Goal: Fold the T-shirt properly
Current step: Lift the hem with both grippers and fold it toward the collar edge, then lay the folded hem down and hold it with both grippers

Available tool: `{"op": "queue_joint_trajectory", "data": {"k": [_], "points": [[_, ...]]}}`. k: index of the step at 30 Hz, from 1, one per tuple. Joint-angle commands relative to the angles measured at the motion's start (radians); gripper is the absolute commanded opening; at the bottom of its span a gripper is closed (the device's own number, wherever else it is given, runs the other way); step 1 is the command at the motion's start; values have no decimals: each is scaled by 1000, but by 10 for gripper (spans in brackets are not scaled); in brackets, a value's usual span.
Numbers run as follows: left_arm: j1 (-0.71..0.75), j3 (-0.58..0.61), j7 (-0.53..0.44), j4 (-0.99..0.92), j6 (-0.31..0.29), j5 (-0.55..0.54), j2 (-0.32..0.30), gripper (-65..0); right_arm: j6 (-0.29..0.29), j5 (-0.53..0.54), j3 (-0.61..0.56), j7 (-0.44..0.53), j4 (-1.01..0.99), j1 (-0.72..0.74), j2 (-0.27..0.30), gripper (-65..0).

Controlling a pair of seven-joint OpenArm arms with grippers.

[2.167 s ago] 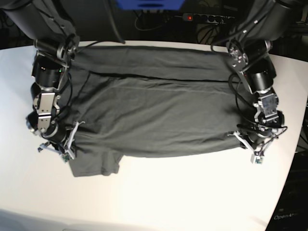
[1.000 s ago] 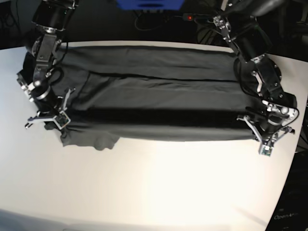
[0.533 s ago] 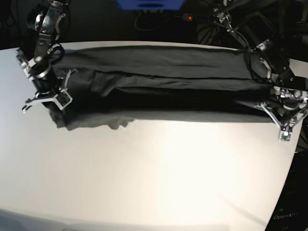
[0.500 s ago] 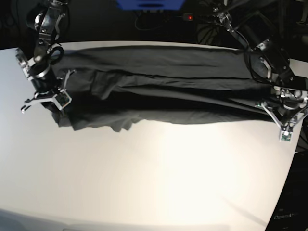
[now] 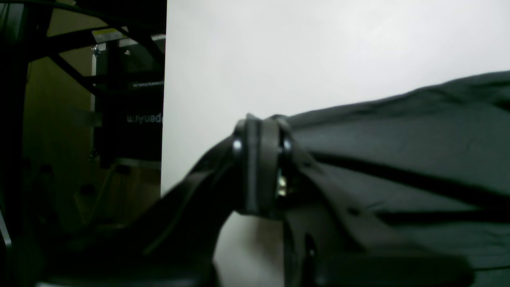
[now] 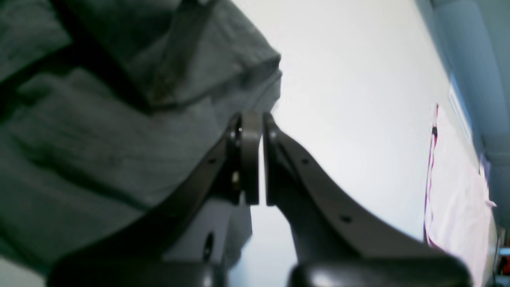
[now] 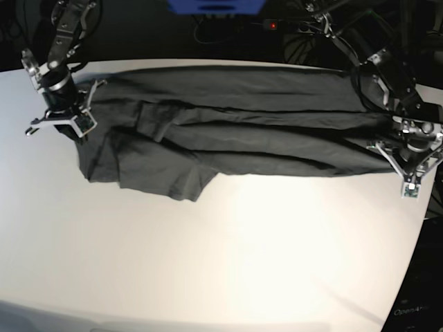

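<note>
Charcoal T-shirt [image 7: 228,131] lies stretched across far side of white table [image 7: 228,263], no print. Only text: "OpenArm" on a dark panel [image 5: 131,115] off the edge. Left gripper [image 5: 261,167] clamped on the cloth; right gripper [image 6: 251,159] pinched shut at shirt's edge, can't tell if gripping. Lots of bare tabletop near side.

White tabletop [image 7: 228,263], glare near centre. Dark bg behind far edge: blue box [image 7: 216,5], power strip w/ red light [image 7: 294,26], tangled cables [image 7: 208,31].
</note>
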Motion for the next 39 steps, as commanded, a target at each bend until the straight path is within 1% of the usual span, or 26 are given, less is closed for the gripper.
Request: {"op": "queue_joint_trajectory", "data": {"k": [1, 7, 8, 11, 14, 16, 18, 24, 25, 27, 31, 34, 37, 39], "points": [[-18, 2, -18, 23, 6, -3, -11, -624, -12, 15, -5, 25, 23, 11, 9, -643], [-18, 2, -18, 20, 6, -3, -11, -624, -12, 14, -76, 19, 23, 25, 6, -638], [-18, 2, -18, 20, 6, -3, -11, -624, -12, 14, -79, 18, 23, 31, 1, -627], [-18, 2, -18, 20, 6, -3, -11, -624, -12, 14, -82, 18, 23, 36, -8, -561], [-20, 2, -18, 20, 6, -3, -9, -624, -12, 15, -84, 18, 19, 59, -11, -480], [-20, 2, -18, 20, 6, -3, -9, -624, -12, 18, -80, 16, 14, 82, -17, -451], [-18, 2, -18, 20, 6, -3, -9, -624, -12, 18, -65, 15, 14, 106, -54, -443], [-18, 2, -17, 21, 6, -1, -9, -624, -12, 18, 13, 5, 14, 174, -146, -444], [-18, 2, -17, 20, 6, -1, -9, -624, -12, 18, 16, -18, 14, 188, -155, -444], [-18, 2, -17, 20, 6, -1, -9, -624, -12, 23, 16, -81, 14, 206, -155, -445], [-18, 2, -17, 20, 6, -1, -9, -624, -12, 117, 15, -197, 26, 231, -155, -444], [-18, 2, -17, 20, 6, -1, -9, -624, -12, 147, 12, -282, 51, 241, -155, -444], [-20, 2, -17, 18, 6, -1, -6, -624, -12, 178, 10, -328, 51, 238, -155, -444], [-21, 2, -18, 18, 6, -1, -5, -624, -12, 180, 9, -326, 51, 235, -155, -444]]}}
